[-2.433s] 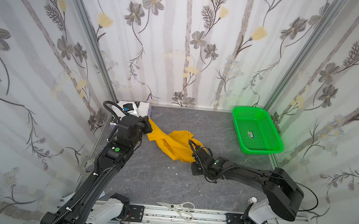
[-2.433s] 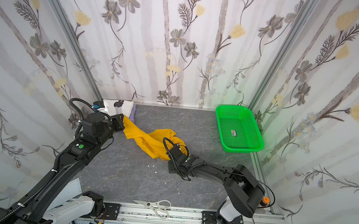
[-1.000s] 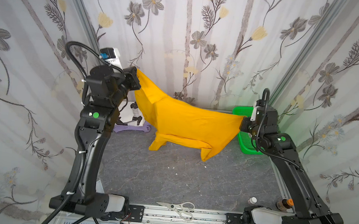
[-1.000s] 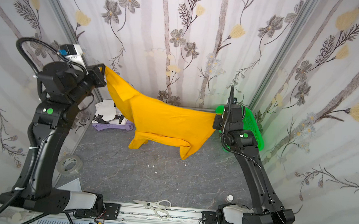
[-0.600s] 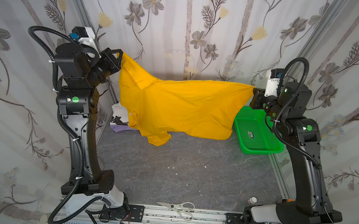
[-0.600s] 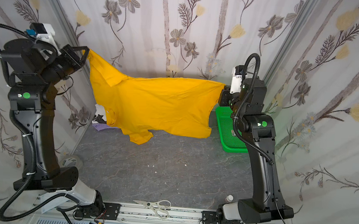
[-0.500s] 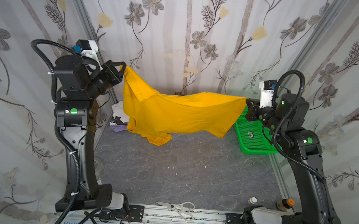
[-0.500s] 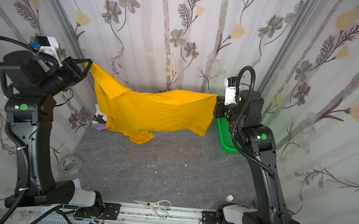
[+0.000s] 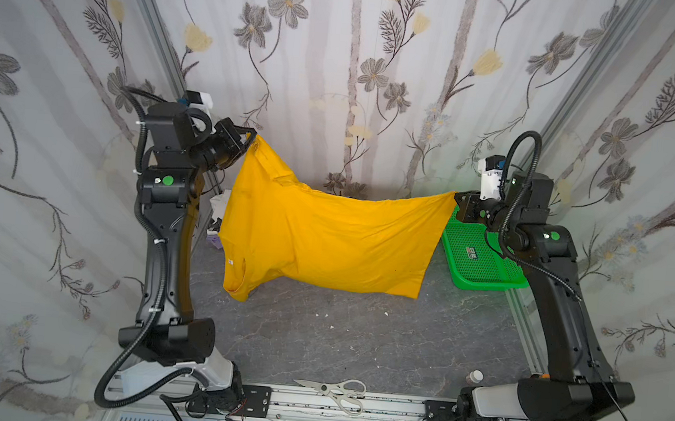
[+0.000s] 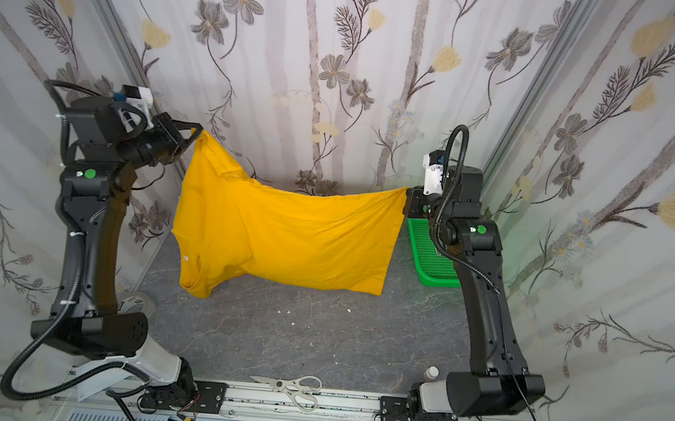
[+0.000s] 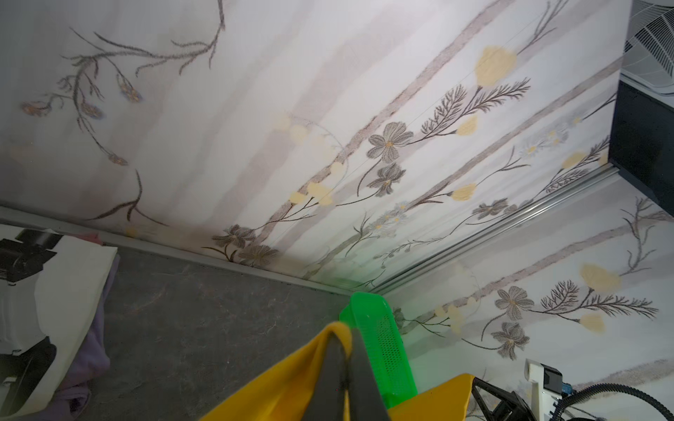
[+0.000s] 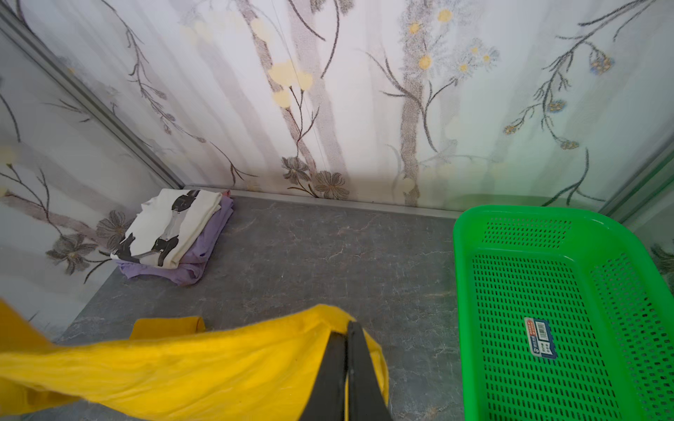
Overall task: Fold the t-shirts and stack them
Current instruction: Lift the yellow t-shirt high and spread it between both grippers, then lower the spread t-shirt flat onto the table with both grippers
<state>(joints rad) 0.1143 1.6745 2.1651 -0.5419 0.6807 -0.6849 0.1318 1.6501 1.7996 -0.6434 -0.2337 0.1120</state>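
Pinching corners of the yellow shirt (image 9: 325, 235) with left hand (image 9: 254, 133) and right hand (image 9: 457, 198), holding it spread over the worktop (image 9: 358, 338) (likely for laying flat).

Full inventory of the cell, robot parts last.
yellow t-shirt: 1, mustard, hanging spread between both grippers
lavender t-shirt: 1, pale purple, folded, back left corner
white t-shirt: 1, black print, folded on top of it
basket: 1, bright green, back right of table
scissors: 1, pale handles, at front rail
bottle: 1, small, white cap, beside right arm base
tape roll: 1, pale, beside left arm base
table: 1, dark grey
left gripper: 1, black, shut on yellow t-shirt corner
right gripper: 1, black, shut on opposite corner
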